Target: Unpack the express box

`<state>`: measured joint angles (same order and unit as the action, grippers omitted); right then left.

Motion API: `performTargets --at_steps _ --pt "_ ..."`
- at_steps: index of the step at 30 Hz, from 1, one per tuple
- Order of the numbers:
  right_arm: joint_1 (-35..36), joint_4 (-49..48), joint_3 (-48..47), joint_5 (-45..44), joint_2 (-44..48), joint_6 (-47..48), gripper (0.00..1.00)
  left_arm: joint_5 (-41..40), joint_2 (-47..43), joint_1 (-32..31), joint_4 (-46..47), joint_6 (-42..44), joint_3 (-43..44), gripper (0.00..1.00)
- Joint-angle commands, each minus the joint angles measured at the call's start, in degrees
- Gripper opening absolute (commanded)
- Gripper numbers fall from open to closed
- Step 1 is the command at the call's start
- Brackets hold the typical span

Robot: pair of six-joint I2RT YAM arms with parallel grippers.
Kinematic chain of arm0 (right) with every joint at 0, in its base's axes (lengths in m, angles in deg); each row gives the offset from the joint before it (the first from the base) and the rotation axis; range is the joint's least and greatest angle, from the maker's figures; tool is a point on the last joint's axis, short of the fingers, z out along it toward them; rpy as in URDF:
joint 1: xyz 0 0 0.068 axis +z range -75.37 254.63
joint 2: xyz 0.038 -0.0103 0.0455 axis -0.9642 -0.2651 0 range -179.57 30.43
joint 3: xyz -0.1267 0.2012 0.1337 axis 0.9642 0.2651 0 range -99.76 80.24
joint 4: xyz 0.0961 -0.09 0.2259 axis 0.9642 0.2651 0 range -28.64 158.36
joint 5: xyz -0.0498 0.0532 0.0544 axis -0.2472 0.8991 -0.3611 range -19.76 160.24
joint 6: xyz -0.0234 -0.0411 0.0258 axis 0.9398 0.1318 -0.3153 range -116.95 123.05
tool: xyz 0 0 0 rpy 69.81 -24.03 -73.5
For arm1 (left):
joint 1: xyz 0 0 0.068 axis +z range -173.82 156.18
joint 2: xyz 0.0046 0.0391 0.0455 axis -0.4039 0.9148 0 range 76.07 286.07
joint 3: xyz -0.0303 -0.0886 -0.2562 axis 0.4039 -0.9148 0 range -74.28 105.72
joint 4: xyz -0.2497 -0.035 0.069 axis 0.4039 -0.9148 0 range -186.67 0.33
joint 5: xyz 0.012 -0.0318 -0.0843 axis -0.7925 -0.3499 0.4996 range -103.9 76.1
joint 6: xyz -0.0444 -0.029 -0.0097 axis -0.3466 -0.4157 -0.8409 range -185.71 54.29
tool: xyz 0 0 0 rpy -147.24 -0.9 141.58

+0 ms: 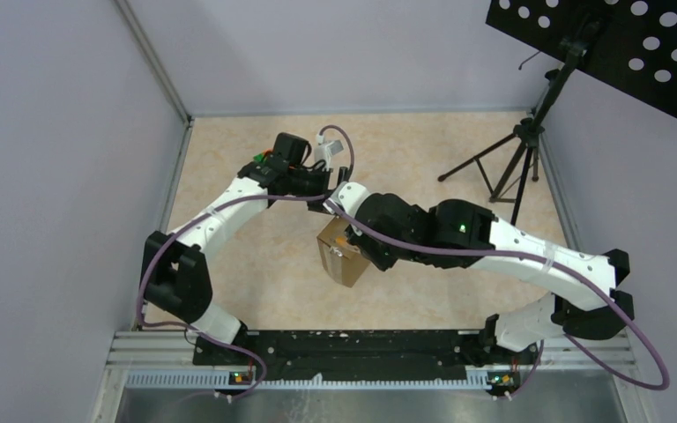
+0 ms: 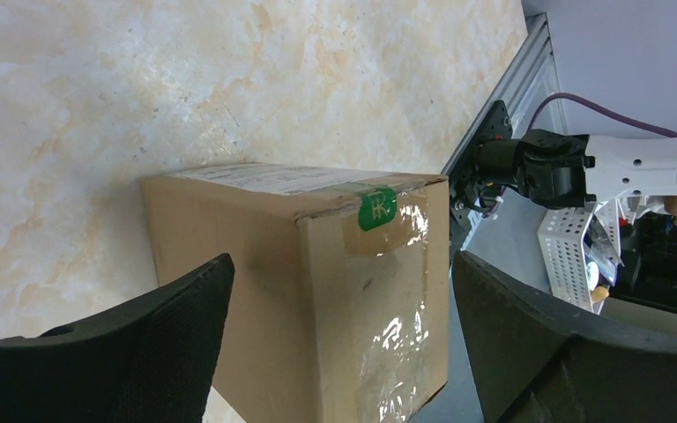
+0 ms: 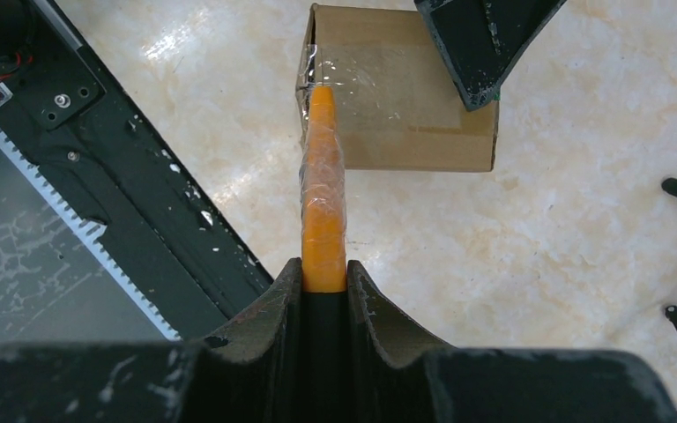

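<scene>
Box (image 1: 342, 260) is seen on the marbled tabletop (image 1: 423, 150), mid-area, between the two arms and a little ahead of the black base rail (image 1: 344, 348). Flaps are shut. The seam is covered by clear tape (image 2: 397, 344), with a green sticker (image 2: 376, 208) stuck on the tape at the top edge and a white label (image 2: 273, 179) on the upper face.

Left tool (image 2: 342, 264): jaws are held wide apart, one finger at each side of the box's taped end. Contact with the cardboard can't be told from the wrist view.

Right tool (image 3: 322, 284): jaws are closed together on an orange stick (image 3: 322, 194) wrapped in clear film. It is clamped at its rear end and pointed forward. Its tip is placed at a taped edge of the box, but touching or just short can't be settled. Whether a blade is carried at the tip can't be made out.

From above, the right tool is seen at the box's right side. The left tool is reached in from the far side and is partly hidden under the right arm. A black tripod stand (image 1: 526, 132) is seen well apart, at the far right of the tabletop.
</scene>
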<state>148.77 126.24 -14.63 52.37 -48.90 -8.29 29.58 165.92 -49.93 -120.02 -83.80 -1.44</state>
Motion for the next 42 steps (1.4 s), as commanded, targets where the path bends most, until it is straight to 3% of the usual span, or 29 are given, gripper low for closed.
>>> performTargets --at_steps 1,13,42 --pt "1.57 -2.06 -2.67 0.12 -0.35 1.47 0.0 1.07 -3.51 1.01 0.9 0.5 -1.85 0.94" --pt "2.13 -4.12 -1.54 -3.51 -1.82 2.87 0.0 0.63 -3.16 1.02 -0.41 1.73 -5.14 0.9" --pt "2.13 -4.28 2.29 -2.22 -1.76 2.13 0.0 0.66 -1.8 1.02 -0.15 2.0 -6.05 0.89"
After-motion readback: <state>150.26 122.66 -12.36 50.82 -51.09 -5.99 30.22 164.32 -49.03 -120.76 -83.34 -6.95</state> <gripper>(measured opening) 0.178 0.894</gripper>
